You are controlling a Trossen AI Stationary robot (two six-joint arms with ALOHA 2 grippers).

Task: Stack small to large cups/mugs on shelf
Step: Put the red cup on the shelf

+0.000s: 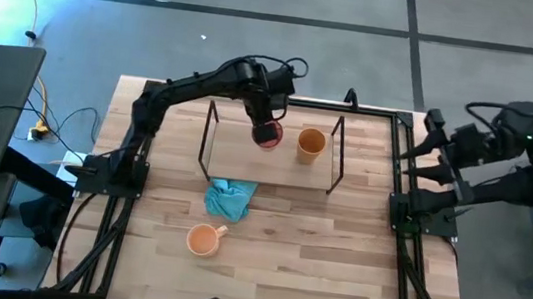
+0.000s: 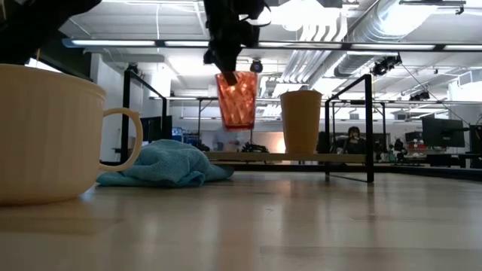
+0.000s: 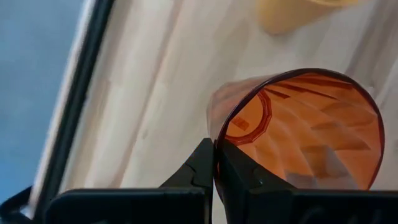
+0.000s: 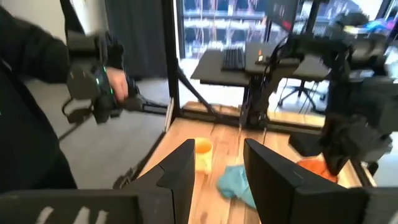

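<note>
Mug [image 2: 47, 134] nearest low camera, on table at 6 o'clock of shelf [image 1: 271, 155]. Left claw [image 1: 267, 129] clamped on red cup [image 2: 237, 98] rim, above shelf, 9 o'clock of tumbler [image 1: 310, 144], likely for size-ordered placement. Right claw [image 4: 217, 163] apart, idle at table's 3 o'clock edge.

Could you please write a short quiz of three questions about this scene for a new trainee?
1. True or false: the red cup is resting on the shelf board.
2. Which end effector grips the red cup: A) left B) right C) neither?
3. Fill the gap: the mug with a handle stands on the table, nearer the front edge than the blue ____.

Key:
1. False. In the low view it hangs above the board, beside the tumbler that stands on the shelf.
2. A. The right end effector is open, off beyond the table's right edge.
3. Cloth.
</note>
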